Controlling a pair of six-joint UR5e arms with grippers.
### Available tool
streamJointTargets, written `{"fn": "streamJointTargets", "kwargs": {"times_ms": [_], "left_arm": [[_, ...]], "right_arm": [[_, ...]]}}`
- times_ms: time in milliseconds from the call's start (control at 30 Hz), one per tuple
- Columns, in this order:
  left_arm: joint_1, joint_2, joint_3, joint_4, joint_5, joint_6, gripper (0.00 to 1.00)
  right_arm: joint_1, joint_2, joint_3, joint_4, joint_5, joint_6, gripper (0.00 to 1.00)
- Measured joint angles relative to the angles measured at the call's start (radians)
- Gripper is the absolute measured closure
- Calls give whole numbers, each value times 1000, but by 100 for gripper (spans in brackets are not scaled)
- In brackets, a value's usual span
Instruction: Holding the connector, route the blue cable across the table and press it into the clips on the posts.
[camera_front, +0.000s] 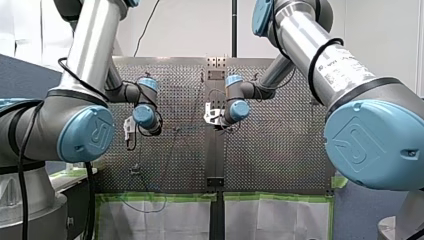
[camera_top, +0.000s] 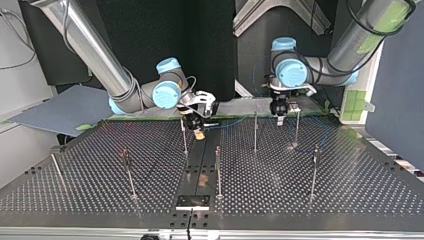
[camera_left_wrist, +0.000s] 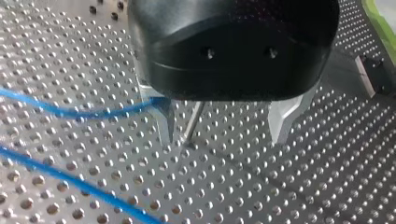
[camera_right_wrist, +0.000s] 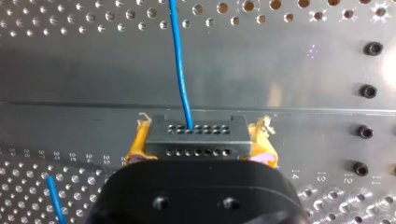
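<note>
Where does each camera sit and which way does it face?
Front view: behind and above the shoulders, looking over the perforated table; my left arm at left, my right arm at right.
Top view: across the table, high, facing the arms; sides crossed, my right gripper at left, my left gripper at right.
Left wrist view: on my left wrist, looking past its open metal fingers at the blue cable.
Right wrist view: on my right wrist; yellow pads clamp the connector.
Shared: both wrist views show the blue cable.

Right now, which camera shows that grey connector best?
The right wrist view: the connector sits close up between yellow pads, with the blue cable leaving it. The top view shows only a speck at my right gripper; the others hide it.
</note>
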Motion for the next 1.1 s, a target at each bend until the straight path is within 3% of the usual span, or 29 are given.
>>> {"fn": "streamJointTargets", "kwargs": {"times_ms": [300, 500, 767, 1100], "left_arm": [[-51, 74, -57, 3, -5, -6, 0], [-101, 86, -60, 16, -11, -23, 0], [-169, 81, -56, 73, -33, -60, 0], [-257, 4, 1, 111, -44, -82, 0]], "right_arm": [[-1, 0, 0, 2, 0, 2, 100], [-7, 0, 0, 4, 0, 4, 100], [-20, 0, 0, 24, 0, 0, 100], [-23, -3, -2, 28, 0, -3, 100]]}}
